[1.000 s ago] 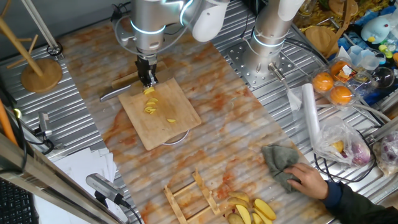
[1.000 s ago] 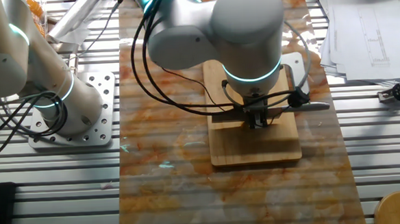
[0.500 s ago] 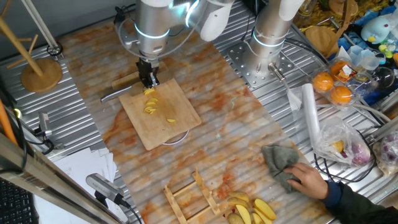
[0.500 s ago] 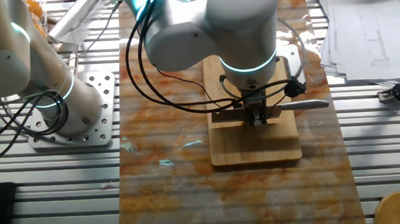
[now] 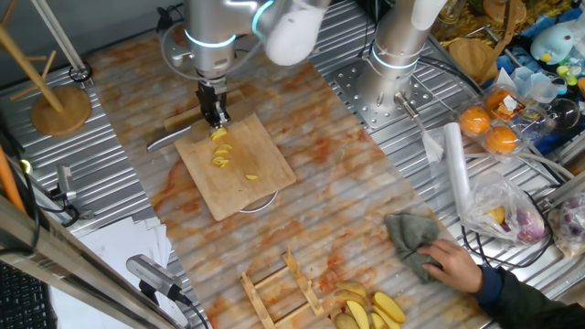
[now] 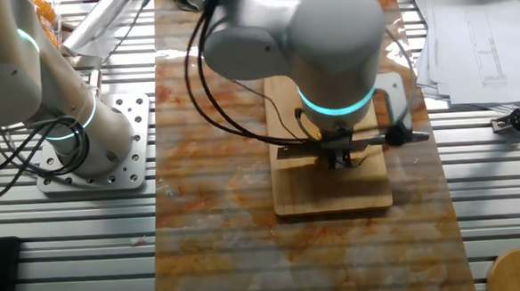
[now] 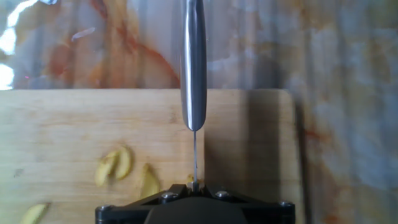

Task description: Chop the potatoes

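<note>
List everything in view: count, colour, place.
cutting board: one, bamboo, mid-table
potato slices: several, yellow, on the board
knife: one, steel, across the board's far edge
wedges: one pile, pale yellow, at the table's near edge
fruits: two, orange, in the side clutter
cloth: one, grey, under the hand
person's hand: one, on the cloth
pincer: one, black, shut on the knife, above the slices

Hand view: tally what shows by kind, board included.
Bamboo cutting board: 1
Knife: 1
Potato slices: 4 clear, plus a scrap by the blade
Total: 6, scrap aside
</note>
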`<state>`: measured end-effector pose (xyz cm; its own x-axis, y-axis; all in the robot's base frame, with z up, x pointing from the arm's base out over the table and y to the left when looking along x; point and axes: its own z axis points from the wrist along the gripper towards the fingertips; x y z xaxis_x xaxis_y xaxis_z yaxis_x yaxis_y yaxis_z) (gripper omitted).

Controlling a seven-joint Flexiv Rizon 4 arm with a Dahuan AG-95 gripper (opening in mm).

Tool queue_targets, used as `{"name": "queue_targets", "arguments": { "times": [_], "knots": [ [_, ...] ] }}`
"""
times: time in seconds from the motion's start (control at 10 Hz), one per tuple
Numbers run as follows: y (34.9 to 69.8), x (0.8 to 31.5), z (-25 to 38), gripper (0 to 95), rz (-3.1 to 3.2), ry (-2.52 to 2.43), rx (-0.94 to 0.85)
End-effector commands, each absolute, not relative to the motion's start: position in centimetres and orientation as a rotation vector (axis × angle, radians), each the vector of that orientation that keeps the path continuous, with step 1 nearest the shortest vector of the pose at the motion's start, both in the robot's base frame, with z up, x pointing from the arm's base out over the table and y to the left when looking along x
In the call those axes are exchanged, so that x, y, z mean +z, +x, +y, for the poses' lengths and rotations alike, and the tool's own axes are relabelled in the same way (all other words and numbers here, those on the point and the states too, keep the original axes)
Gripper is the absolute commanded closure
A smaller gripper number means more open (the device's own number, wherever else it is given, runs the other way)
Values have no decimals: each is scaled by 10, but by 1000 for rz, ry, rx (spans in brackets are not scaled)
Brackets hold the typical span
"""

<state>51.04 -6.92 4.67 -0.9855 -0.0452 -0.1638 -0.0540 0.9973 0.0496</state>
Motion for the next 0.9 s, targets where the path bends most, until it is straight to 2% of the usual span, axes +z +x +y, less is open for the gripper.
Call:
{"name": "queue_targets", "arguments": {
  "times": [0.1, 0.2, 0.6, 0.9],
  "knots": [
    [509, 47, -67, 950, 2964, -71, 74],
    [508, 56, -66, 950, 2979, -74, 80],
    [508, 46, -66, 950, 2967, -80, 63],
    [506, 56, -66, 950, 2979, -72, 80]
  ]
}}
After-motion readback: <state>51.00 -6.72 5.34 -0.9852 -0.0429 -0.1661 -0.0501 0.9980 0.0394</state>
